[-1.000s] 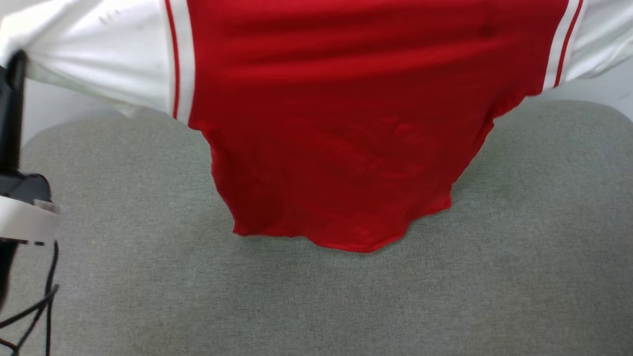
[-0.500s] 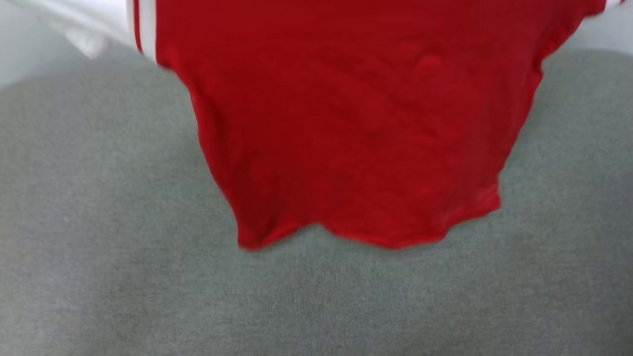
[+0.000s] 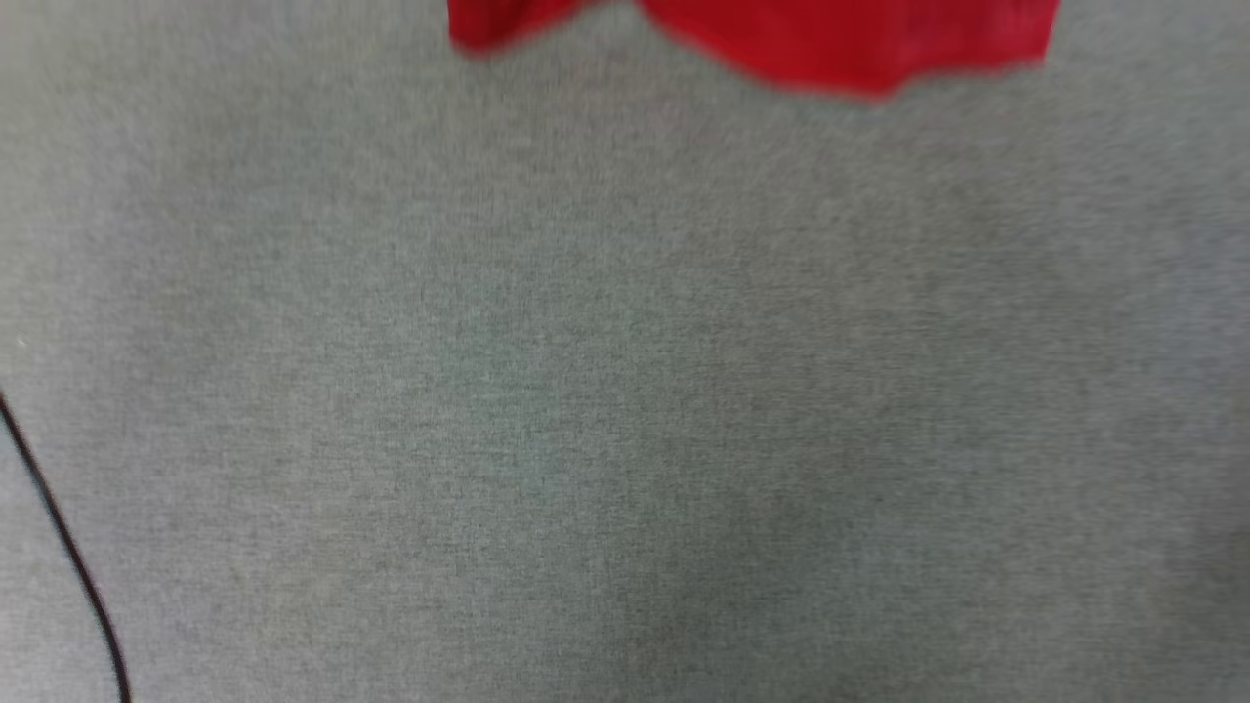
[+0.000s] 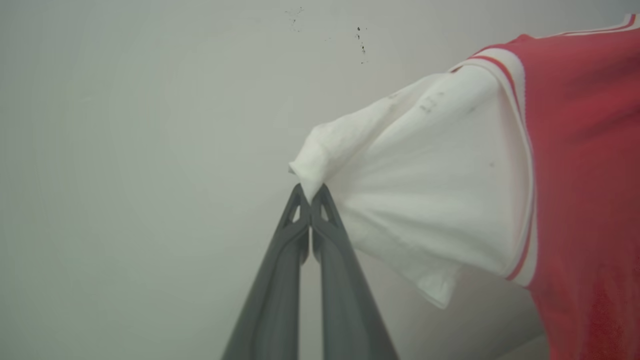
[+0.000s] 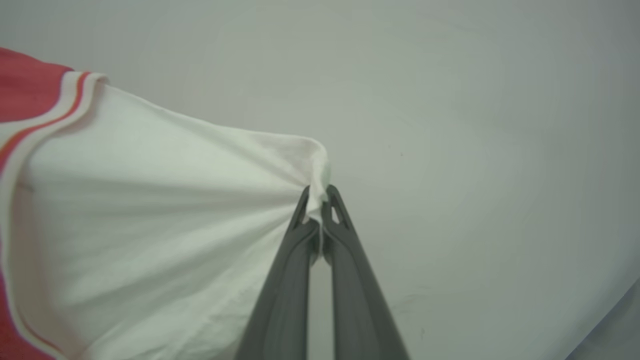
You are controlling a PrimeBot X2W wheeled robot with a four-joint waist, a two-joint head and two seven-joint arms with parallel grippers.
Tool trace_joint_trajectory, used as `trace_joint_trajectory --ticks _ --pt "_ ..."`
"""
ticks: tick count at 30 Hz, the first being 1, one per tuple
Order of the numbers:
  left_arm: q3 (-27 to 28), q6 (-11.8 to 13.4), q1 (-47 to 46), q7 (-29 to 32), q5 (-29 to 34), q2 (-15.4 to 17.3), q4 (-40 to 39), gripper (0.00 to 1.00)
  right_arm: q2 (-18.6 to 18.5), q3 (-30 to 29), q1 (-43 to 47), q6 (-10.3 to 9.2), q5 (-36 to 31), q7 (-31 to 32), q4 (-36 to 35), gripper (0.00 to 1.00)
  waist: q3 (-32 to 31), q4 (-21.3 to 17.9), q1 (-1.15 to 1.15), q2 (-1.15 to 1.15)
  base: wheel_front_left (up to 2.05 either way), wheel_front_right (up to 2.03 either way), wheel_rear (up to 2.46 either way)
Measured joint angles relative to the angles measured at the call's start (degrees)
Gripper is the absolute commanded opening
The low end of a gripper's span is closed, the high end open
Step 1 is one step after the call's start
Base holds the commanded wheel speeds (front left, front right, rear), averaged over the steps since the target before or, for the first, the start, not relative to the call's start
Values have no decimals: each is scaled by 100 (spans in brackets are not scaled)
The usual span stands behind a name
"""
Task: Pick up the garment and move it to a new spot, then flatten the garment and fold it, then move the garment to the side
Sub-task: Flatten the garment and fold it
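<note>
The left tool point(image 4: 310, 194) is pressed together on the bunched cuff edge of one white sleeve point(image 4: 425, 190), and the cloth fans out from its tips in tight pleats. The right tool point(image 5: 320, 197) pinches the cuff of the other white sleeve point(image 5: 165, 210) in the same way, with a small tuft of fabric showing between its tips. Between the two, the garment point(image 4: 585, 150) hangs spread in the air in front of a pale wall point(image 4: 150, 125), its red body dropping away below the striped shoulder trim.

In the head view its red hem point(image 3: 830, 44) shows at the top edge, above the grey cloth-covered table point(image 3: 625, 391). That picture is blurred, so I cannot tell whether the hem touches the surface. A thin black cable point(image 3: 68, 557) runs along the lower left of that view.

The step in hand looks like carrying the shirt to its new spot and laying it down flat. To do that well, both tools should travel level and far enough apart that the shoulder line stays taut. The hem should land first, then the body should be drawn out over the table so it unrolls without creases. Both grips are small pinches on thin jersey, so a jerk could pull a cuff free. Let go only once both sleeves rest on the table, clear of the cable.
</note>
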Motion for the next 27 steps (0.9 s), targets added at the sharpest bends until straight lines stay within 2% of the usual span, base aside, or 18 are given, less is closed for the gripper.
trace_joint_trajectory --ticks 7,13,16,19,27 --pt "-412 -137 -1463 -679 277 -414 1386 0 233 -181 -1093 1 -559 -545 993 0 593 152 0 0 0 0 0" --pt "-693 -191 -1711 -1282 331 -664 2420 0 595 -444 -1204 0 -754 -1169 1612 0 808 268 0 0 0 0 0" --pt "-861 -215 -1535 -1552 257 -748 2746 0 713 -539 -1010 0 -711 -1373 1867 0 770 293 -1 0 0 0 0" --pt "-1036 -223 -1104 -1769 68 -901 2994 0 877 -675 -637 -1 -382 -1535 2127 0 652 303 0 0 0 0 0" --pt "-1462 -229 422 -2172 -471 -1060 3160 0 864 -315 769 -2 378 -1689 2363 0 107 290 -2 0 0 0 0"
